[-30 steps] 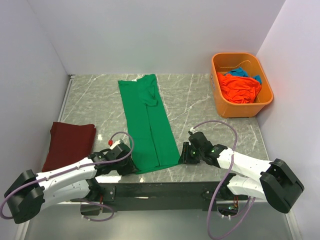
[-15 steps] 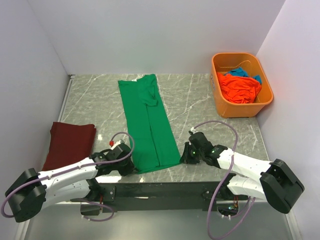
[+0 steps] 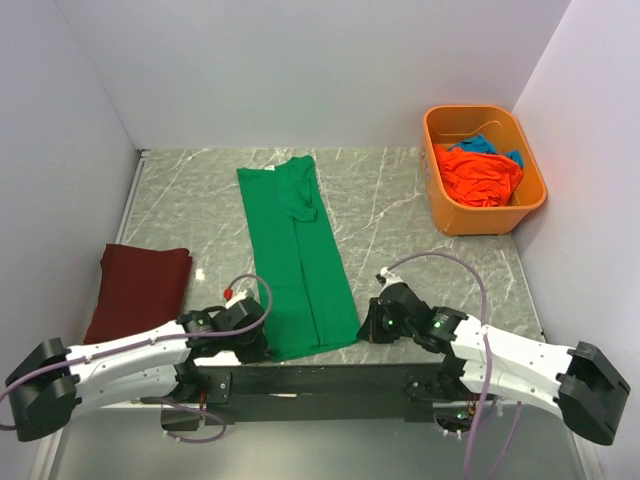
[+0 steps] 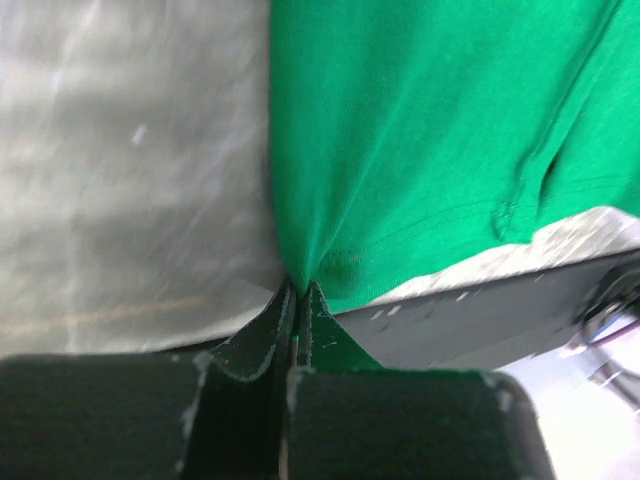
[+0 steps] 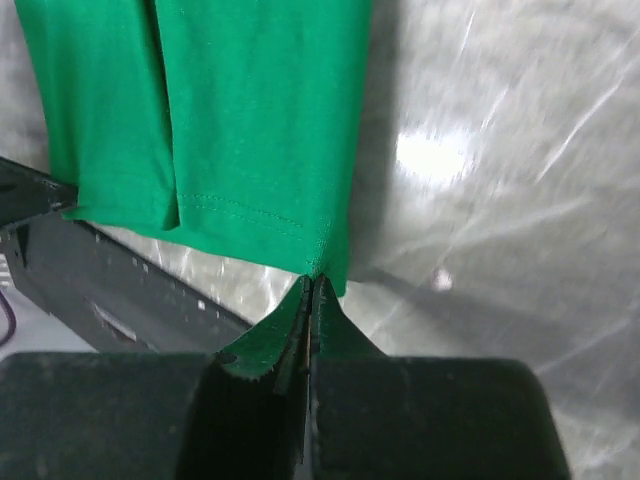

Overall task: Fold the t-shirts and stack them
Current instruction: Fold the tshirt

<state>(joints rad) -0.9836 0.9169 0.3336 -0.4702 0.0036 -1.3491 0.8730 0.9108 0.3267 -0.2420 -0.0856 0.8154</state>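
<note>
Hidden: blue shirt (image 3: 482,143) mostly buried under orange shirt (image 3: 478,175) in tub (image 3: 470,218). From overhead, both grippers' fingertips are masked by their wrists.
Left gripper (image 4: 297,300): fingers pressed together, pinching near-left hem corner of green shirt (image 3: 295,250).
Right gripper (image 5: 310,290): fingers together, pinching near-right hem corner.
Green shirt: long folded strip, flat mid-table, hem at near edge.
Maroon shirt (image 3: 140,285): folded, far left.

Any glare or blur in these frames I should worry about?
Right wrist: a bright glare patch on the table, while the green t-shirt stitching is sharp. Left wrist: the table looks soft and streaked, and the left hand close to the lens is dark and blurry. Top external: evenly lit and sharp, with only a faint sheen on the marble.
</note>
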